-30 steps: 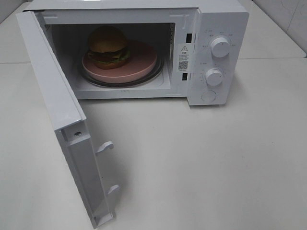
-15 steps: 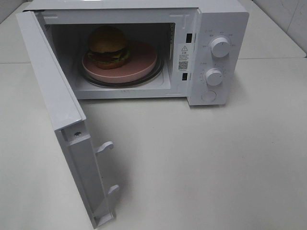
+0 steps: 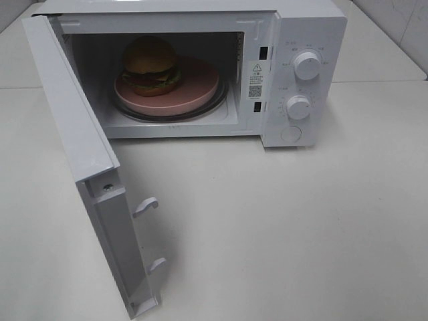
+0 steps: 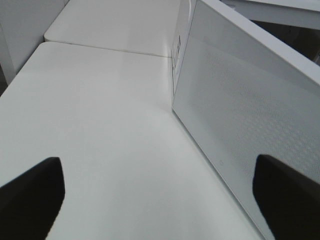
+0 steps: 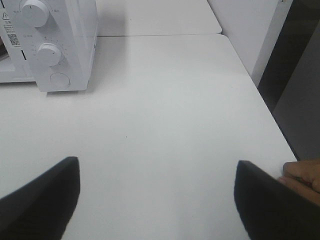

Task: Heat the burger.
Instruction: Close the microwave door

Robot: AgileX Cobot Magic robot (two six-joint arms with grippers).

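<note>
The burger (image 3: 150, 65), with a domed brown bun, dark patty and green lettuce, sits on a pink plate (image 3: 197, 87) inside the open white microwave (image 3: 311, 30). The microwave door (image 3: 80, 150) is swung wide open to the left; its outer face shows in the left wrist view (image 4: 245, 115). My left gripper (image 4: 157, 200) is open and empty, beside the outside of the door. My right gripper (image 5: 157, 192) is open and empty over the bare table, right of the microwave's control panel (image 5: 47, 47). Neither gripper shows in the exterior high view.
The microwave has two knobs (image 3: 307, 65) and a round button (image 3: 291, 134) on its right panel. The white table (image 3: 287, 227) ends at an edge on the right (image 5: 265, 100). A person's hand (image 5: 302, 175) shows past that edge in the right wrist view.
</note>
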